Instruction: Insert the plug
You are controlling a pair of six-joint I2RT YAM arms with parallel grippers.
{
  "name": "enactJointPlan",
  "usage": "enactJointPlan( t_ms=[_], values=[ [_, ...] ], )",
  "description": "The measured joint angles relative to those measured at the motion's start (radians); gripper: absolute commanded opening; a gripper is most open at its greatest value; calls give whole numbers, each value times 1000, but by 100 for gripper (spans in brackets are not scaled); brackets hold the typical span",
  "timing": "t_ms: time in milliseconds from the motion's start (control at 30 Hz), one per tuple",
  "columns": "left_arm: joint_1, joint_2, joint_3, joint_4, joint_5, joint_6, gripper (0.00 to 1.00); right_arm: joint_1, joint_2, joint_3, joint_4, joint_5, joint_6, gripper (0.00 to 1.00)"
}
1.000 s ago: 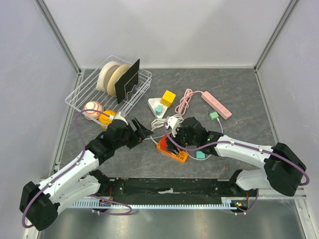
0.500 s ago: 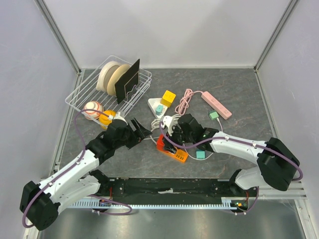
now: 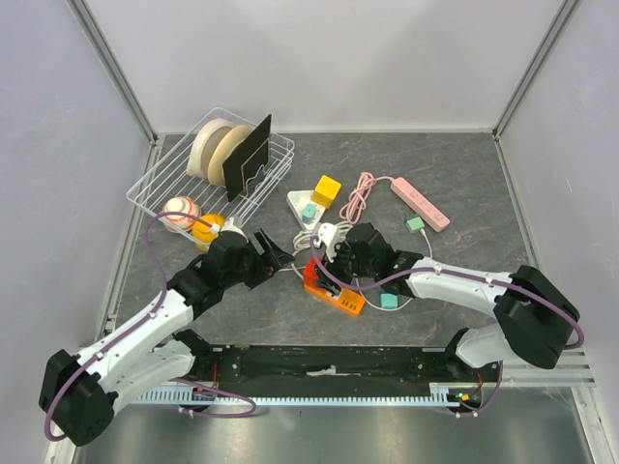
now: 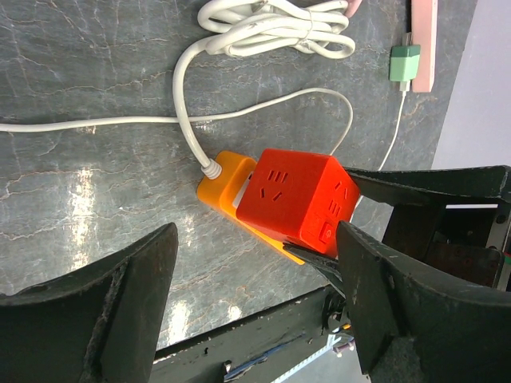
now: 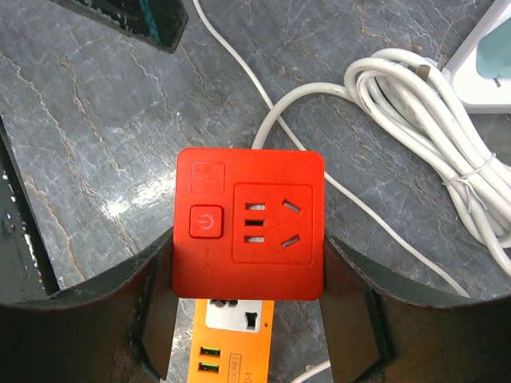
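Observation:
My right gripper (image 5: 249,244) is shut on a red cube plug (image 5: 249,223), one finger on each side of it. The cube's socket face and power button face the right wrist camera. It is held over one end of an orange power strip (image 5: 235,335) lying on the table. In the left wrist view the red cube (image 4: 299,195) sits tilted against the orange strip (image 4: 227,179); whether its pins are in a socket is hidden. My left gripper (image 4: 255,263) stands open just left of the strip (image 3: 338,298), holding nothing.
A coiled white cable (image 4: 271,24) runs from the orange strip. A wire rack (image 3: 280,155) with plates and a black board stands back left, with a ball (image 3: 180,211) beside it. Behind the strip lie a pink power strip (image 3: 421,203), green adapters (image 3: 415,223) and a yellow block (image 3: 326,189).
My right gripper has carried the red cube a little to the left, over the orange strip. The left gripper's jaws have narrowed slightly and it has barely moved.

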Motion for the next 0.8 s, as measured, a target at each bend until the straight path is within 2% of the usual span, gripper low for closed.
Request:
enactJointPlan(
  t_ms=[400,800],
  values=[
    [0,4,0,1,3,0,84,0,-4,-40,32,21,46,0],
    [0,115,-10,44,86,0,82,22,-4,-36,18,63,65,0]
  ],
)
